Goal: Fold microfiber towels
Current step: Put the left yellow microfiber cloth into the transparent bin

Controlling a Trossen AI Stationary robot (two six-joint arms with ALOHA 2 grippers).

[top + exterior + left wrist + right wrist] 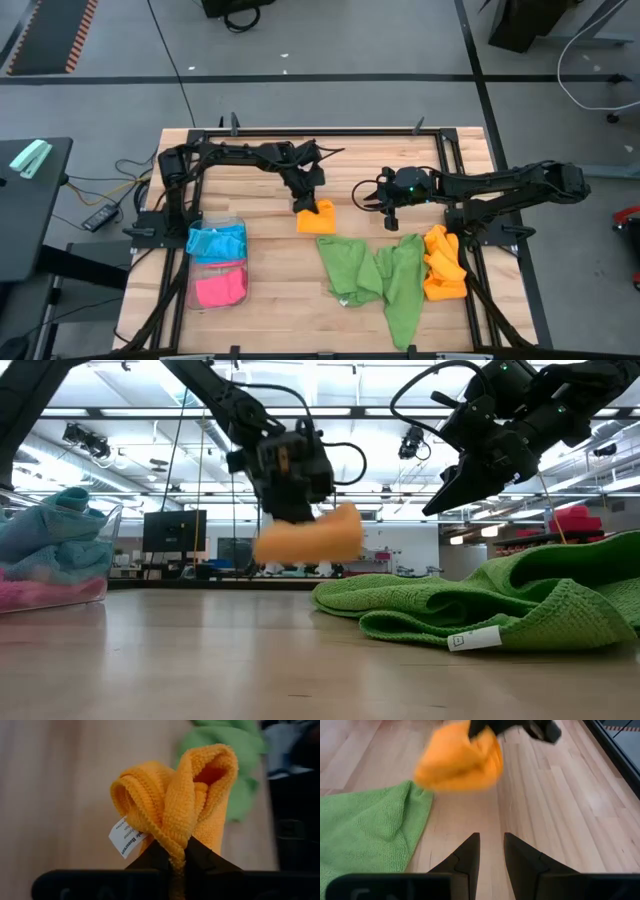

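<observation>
Pinching a folded orange microfiber towel (180,805) clear of the table, the left gripper (308,196) is clamped on its edge; the bundle hangs below. Beyond, the right gripper (490,851) hovers empty, slightly parted, beside crumpled green towels (375,272).
</observation>
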